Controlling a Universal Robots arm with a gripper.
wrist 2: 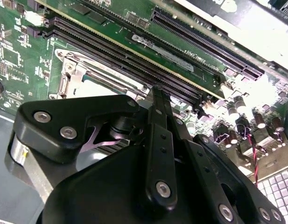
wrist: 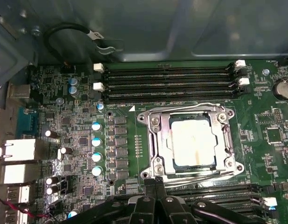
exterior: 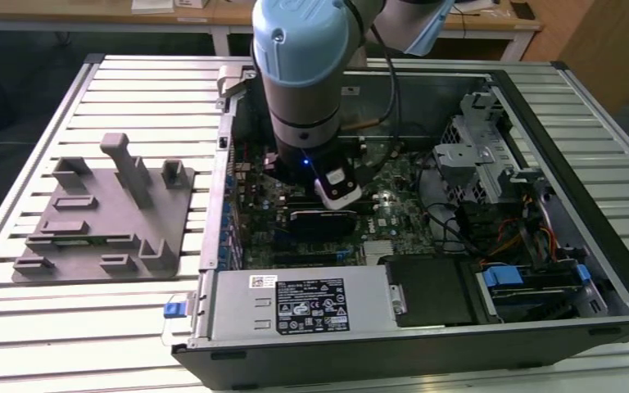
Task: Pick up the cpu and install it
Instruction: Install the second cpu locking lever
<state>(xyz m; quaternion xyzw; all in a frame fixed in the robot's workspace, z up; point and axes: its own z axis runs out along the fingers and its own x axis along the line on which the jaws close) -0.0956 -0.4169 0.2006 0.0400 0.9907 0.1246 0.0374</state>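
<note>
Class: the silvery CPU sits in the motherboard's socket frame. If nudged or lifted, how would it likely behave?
The cpu looks flat, square and metal-topped, so probably stiff and unlikely to roll or tip. Its smooth top may be slippery. The metal socket frame surrounds it, so a sideways push would probably not shift it.

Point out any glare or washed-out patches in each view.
First wrist view: the cpu lid glares pale in its socket. Second wrist view: the upper corner past the memory slots is blown out white. Exterior view: even light, dim inside the computer case.
</note>
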